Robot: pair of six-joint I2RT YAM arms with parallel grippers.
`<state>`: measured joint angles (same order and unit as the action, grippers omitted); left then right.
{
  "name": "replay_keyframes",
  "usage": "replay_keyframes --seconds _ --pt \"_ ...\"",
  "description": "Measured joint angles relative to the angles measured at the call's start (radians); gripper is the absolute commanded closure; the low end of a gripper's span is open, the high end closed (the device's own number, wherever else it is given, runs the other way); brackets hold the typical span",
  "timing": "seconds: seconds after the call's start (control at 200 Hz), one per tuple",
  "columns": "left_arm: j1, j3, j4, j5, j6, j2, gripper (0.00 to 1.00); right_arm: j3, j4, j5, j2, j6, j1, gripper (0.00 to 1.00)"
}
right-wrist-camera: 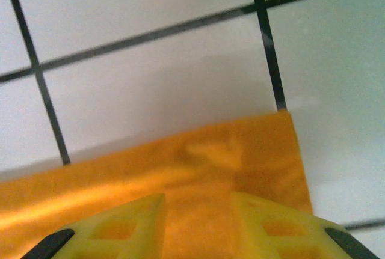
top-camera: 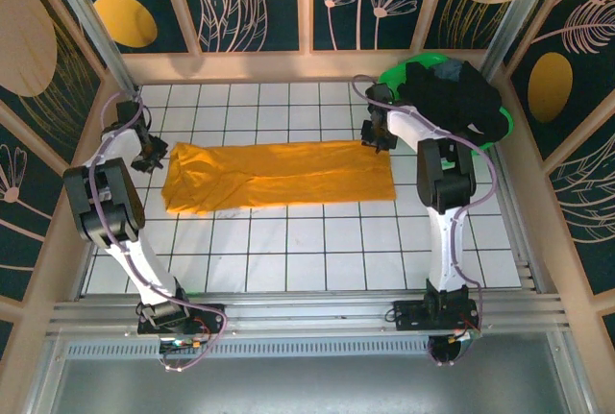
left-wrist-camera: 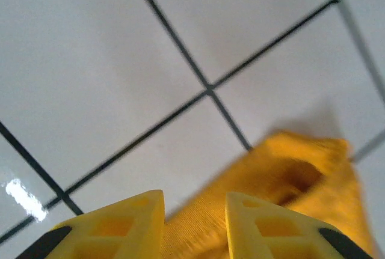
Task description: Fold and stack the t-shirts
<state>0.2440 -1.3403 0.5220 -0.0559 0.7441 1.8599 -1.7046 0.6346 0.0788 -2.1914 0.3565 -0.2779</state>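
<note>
Left gripper (top-camera: 154,158) at left end of mustard t-shirt (top-camera: 279,176), right gripper (top-camera: 377,138) at far right corner; cloth between narrow jaws, grip unclear. Mustard t-shirt flat on bench (top-camera: 288,251). Dark t-shirts (top-camera: 452,97) heaped over green basket (top-camera: 428,57) behind right arm.

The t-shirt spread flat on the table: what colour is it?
The t-shirt is plain mustard-orange; the top external view shows it best.

Robot test cell, lab-like: white gridded table (top-camera: 288,251), aluminium rails (top-camera: 288,313) along its near edge, printed leaf-pattern panels (top-camera: 259,1) walling its far side.
</note>
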Motion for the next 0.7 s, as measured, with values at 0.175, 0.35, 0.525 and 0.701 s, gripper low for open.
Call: replay_keyframes --seconds 0.175,0.35,0.525,0.701 --pt "-0.121 0.124 -0.073 0.101 -0.011 -0.157 0.67 0.158 -0.025 -0.021 0.134 0.016 -0.041 0.66" --pt "-0.194 0.219 -0.122 0.257 -0.024 -0.133 0.66 0.309 -0.053 -0.071 0.172 0.053 -0.015 0.67" --pt "-0.233 0.213 -0.161 0.331 -0.064 -0.068 0.63 0.318 -0.077 -0.108 0.176 0.061 0.025 0.67" --pt "-0.257 0.182 -0.193 0.377 -0.109 -0.005 0.62 0.311 -0.077 -0.111 0.175 0.061 0.025 0.66"
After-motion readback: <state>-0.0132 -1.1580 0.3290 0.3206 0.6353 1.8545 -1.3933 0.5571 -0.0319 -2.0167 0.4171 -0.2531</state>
